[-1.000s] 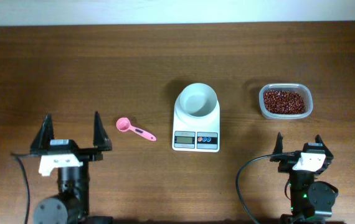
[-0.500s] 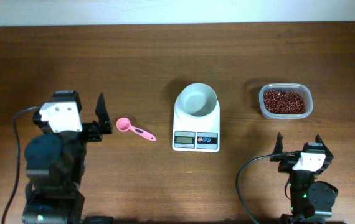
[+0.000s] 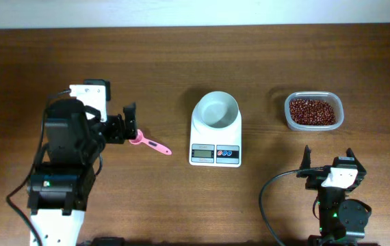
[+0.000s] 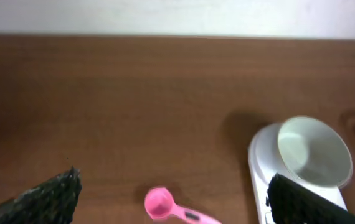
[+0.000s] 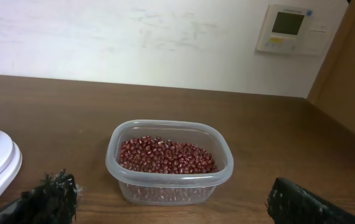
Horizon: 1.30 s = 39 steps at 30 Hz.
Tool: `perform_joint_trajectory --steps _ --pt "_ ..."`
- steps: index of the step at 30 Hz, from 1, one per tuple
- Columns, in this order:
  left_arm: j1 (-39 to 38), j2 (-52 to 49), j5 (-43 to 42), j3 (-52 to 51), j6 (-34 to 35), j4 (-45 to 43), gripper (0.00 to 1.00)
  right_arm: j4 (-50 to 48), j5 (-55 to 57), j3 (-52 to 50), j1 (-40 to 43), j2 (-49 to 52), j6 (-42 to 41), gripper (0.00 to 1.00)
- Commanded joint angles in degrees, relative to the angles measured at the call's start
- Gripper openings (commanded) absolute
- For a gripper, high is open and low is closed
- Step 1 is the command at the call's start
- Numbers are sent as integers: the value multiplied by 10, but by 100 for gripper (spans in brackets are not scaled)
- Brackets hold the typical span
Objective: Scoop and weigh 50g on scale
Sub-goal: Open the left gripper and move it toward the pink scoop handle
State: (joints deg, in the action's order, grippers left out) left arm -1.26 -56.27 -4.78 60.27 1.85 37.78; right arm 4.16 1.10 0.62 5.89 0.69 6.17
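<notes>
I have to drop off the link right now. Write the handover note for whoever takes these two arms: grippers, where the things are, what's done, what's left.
Left gripper: open, high above the table, still short of the pink measuring scoop, which lies flat on the table left of the scale; not gripped.
Right gripper: open, empty, near the table's front edge, facing the clear tub.
Scale: mid-table, with an empty white bowl on top. Display too small to read.
Red beans: all in the tub, right of the scale.
Done: nothing scooped.
Left: grip the scoop, scoop beans, fill the bowl to 50 g.
</notes>
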Motion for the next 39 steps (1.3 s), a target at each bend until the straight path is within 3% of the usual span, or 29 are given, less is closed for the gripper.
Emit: perform_joint_trajectory --steps 1,29,39 --pt "3 -6 -21 19 21 20 99 4 11 -3 -3 -2 0 99" --pt "3 -108 -64 19 20 95 99 4 11 -3 -3 -2 1 99" --pt "3 -224 -64 19 43 99 99 4 11 -3 -3 -2 0 99"
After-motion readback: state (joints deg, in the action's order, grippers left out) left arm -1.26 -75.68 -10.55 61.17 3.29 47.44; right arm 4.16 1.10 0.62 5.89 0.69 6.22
